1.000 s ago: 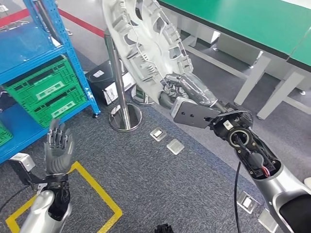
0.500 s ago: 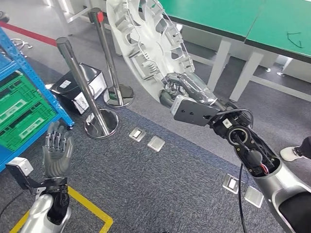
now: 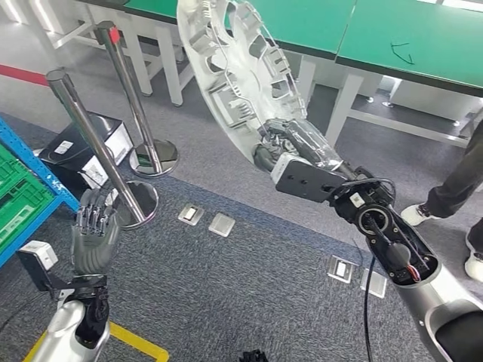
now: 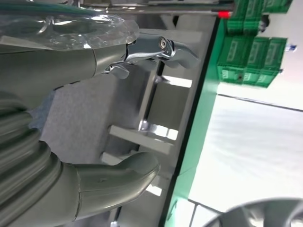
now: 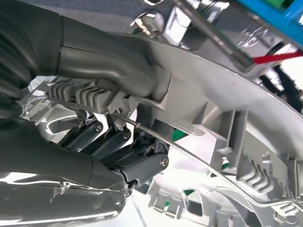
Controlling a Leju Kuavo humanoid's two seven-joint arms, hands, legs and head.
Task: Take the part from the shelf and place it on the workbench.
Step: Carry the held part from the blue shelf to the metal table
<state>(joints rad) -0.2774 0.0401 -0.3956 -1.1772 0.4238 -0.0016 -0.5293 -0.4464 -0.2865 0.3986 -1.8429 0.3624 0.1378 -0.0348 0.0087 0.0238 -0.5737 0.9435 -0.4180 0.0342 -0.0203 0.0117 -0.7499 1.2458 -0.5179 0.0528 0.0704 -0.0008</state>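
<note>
Your robot's right hand (image 3: 277,143) grips the grey wheel cover (image 3: 239,72) by its lower rim, raised and tilted in front of the green workbench (image 3: 364,26).

In your right wrist view, the thumb (image 5: 107,64) presses the ribbed rim. Your left hand (image 3: 93,234) is raised empty, fingers upright and slightly apart. Two steel stanchions (image 3: 93,147) stand near the blue shelf (image 3: 40,177); a person's leg (image 3: 456,185) stands at right.
</note>
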